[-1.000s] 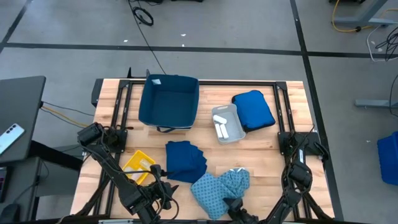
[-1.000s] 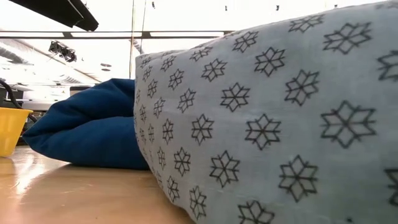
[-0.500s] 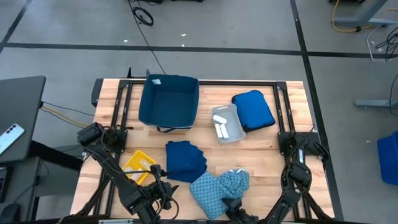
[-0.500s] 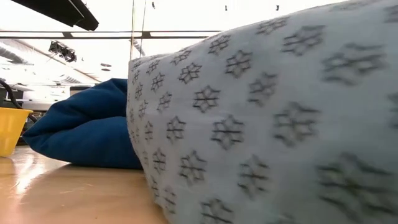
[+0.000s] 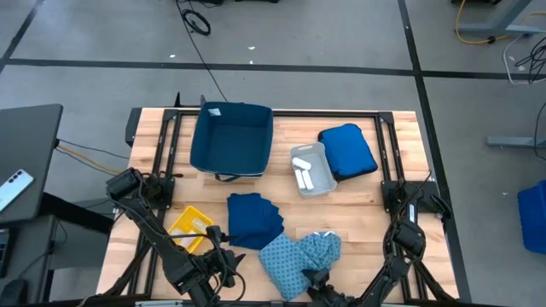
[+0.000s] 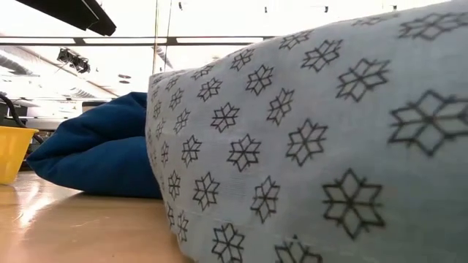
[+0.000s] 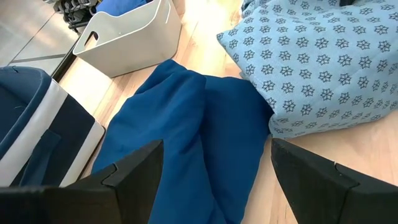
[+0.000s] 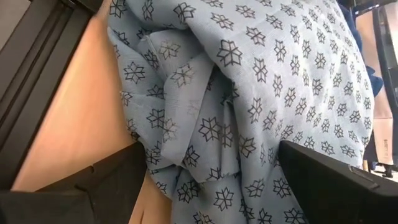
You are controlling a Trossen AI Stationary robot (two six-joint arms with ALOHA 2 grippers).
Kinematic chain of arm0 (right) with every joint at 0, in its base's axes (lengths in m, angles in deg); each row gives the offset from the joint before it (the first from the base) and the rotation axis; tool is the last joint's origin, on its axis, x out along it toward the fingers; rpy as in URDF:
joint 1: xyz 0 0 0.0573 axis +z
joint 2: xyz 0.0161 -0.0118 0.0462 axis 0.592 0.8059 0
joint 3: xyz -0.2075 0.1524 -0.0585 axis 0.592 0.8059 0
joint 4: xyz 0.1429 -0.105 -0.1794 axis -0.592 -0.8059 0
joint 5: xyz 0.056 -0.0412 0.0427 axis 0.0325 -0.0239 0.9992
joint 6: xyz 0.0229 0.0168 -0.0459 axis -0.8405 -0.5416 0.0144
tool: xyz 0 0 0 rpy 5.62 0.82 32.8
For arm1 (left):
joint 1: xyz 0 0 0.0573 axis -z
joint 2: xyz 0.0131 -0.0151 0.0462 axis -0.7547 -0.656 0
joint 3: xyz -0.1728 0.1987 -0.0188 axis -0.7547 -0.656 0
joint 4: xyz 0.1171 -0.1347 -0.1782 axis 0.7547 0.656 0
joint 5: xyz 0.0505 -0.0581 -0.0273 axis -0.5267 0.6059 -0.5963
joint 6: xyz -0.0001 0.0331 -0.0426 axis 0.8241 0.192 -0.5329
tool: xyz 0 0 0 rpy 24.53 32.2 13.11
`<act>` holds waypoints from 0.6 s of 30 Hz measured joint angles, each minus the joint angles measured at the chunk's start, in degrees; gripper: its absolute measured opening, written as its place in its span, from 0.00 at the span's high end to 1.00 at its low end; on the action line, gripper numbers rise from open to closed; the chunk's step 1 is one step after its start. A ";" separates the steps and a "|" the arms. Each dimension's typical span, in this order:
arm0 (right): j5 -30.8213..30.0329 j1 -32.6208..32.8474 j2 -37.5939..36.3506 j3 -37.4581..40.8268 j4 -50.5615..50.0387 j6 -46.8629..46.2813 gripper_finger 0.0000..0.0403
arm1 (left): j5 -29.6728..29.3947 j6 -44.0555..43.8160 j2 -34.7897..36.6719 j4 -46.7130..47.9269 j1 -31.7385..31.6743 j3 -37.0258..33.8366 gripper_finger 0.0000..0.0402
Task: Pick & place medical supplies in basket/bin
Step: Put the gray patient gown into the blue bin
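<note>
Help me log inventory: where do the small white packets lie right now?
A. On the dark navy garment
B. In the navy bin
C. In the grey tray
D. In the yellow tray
C: the high view shows the white packets inside the grey tray, between the navy bin and a royal-blue bundle.

Light blue patterned garment point(image 6: 314, 146) fills near right, resting on wooden table point(image 6: 73, 226). Dark navy garment point(image 6: 102, 157) behind it, left. Yellow tray point(image 6: 13, 152) at far-left edge.

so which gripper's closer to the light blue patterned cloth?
Right. The right gripper is at the patterned cloth, fingers open around its near edge. The left gripper sits beside it, over the navy cloth.
</note>
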 joint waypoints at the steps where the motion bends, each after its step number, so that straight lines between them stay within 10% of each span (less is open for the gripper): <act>1: 0.05 -0.16 0.00 0.00 -0.01 -0.38 0.07 | 0.00 0.00 0.00 0.00 0.00 0.00 0.26; 18: -0.51 -0.83 0.04 0.00 0.59 -3.49 0.07 | 0.00 -0.02 0.00 -0.11 0.02 0.00 0.26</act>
